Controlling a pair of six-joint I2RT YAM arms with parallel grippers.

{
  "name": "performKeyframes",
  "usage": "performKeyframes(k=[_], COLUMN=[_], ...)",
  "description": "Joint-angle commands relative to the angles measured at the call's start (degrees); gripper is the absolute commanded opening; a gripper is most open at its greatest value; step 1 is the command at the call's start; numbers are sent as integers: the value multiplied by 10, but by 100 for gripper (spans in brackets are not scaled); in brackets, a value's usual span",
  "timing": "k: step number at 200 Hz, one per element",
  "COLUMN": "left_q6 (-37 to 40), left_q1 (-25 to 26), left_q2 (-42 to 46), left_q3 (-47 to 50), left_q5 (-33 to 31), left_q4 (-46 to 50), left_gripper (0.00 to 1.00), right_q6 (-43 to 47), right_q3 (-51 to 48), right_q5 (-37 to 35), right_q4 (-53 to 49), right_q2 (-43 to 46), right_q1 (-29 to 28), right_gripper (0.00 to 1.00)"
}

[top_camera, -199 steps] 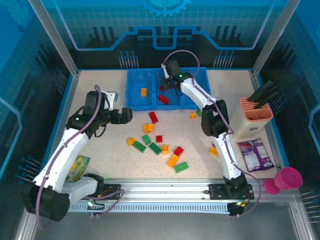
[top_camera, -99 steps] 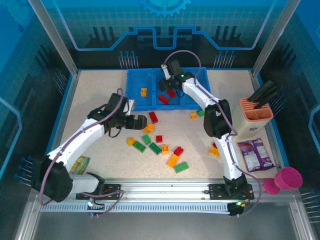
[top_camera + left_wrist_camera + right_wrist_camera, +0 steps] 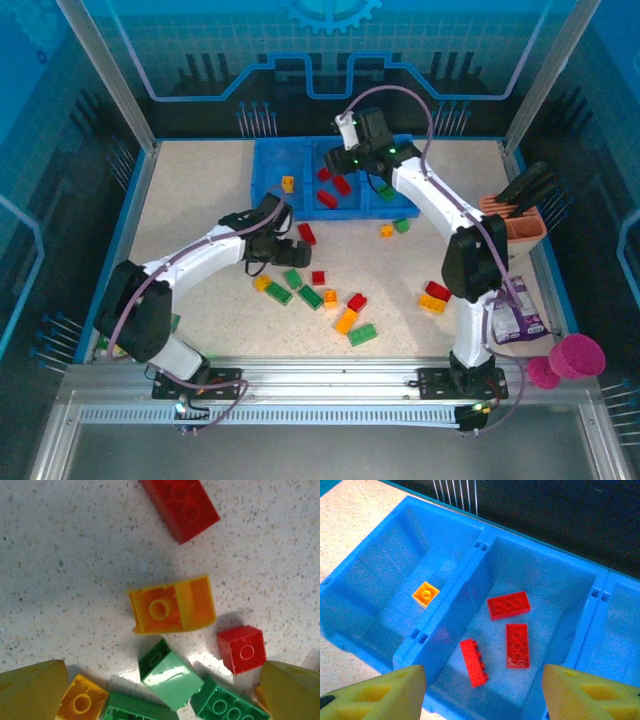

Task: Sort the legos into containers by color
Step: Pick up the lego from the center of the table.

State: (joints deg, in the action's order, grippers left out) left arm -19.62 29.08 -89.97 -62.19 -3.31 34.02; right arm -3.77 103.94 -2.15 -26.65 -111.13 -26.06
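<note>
The right hand (image 3: 482, 696) hangs over the middle compartment of the blue tray (image 3: 485, 536). Its two yellow fingertips stand apart with nothing between them. Below it lie three red bricks (image 3: 508, 605), and a single orange brick (image 3: 426, 593) sits in the left compartment. The right compartment is cut off at the edge of the wrist view. From above, the right arm crosses it, so what it holds is hard to make out.

The left hand (image 3: 160, 695) is spread fully wide and empty, low over the loose bricks on the bench (image 3: 65, 555). Between its fingertips lie a tipped yellow-orange brick (image 3: 172, 605) showing its hollow underside, a small red cube (image 3: 241, 649) and a green brick (image 3: 170, 672). A long red brick (image 3: 180, 507) runs off the top edge, another green one (image 3: 227, 707) runs off the bottom, and an orange piece (image 3: 82, 700) lies just beside the left fingertip.

From above, the right arm partly hides the salmon holder (image 3: 515, 228) and the purple packet (image 3: 520, 308). A red and orange pair (image 3: 435, 297) lies on the bench beside that arm.
</note>
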Motion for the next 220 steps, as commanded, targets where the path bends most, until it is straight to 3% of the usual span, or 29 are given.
performKeyframes(k=[1, 158, 220], left_q6=[-15, -42, -48], left_q1=[9, 18, 17], left_q2=[-19, -130, -154], left_q3=[-33, -53, -54], left_q5=[-27, -33, -23], left_q4=[4, -42, -44], left_gripper=[99, 92, 81], right_q6=[5, 2, 2], right_q3=[-40, -205, -211], right_q5=[20, 8, 6], right_q4=[16, 49, 48], right_q2=[36, 125, 119], right_q1=[8, 13, 16], right_gripper=[63, 66, 66])
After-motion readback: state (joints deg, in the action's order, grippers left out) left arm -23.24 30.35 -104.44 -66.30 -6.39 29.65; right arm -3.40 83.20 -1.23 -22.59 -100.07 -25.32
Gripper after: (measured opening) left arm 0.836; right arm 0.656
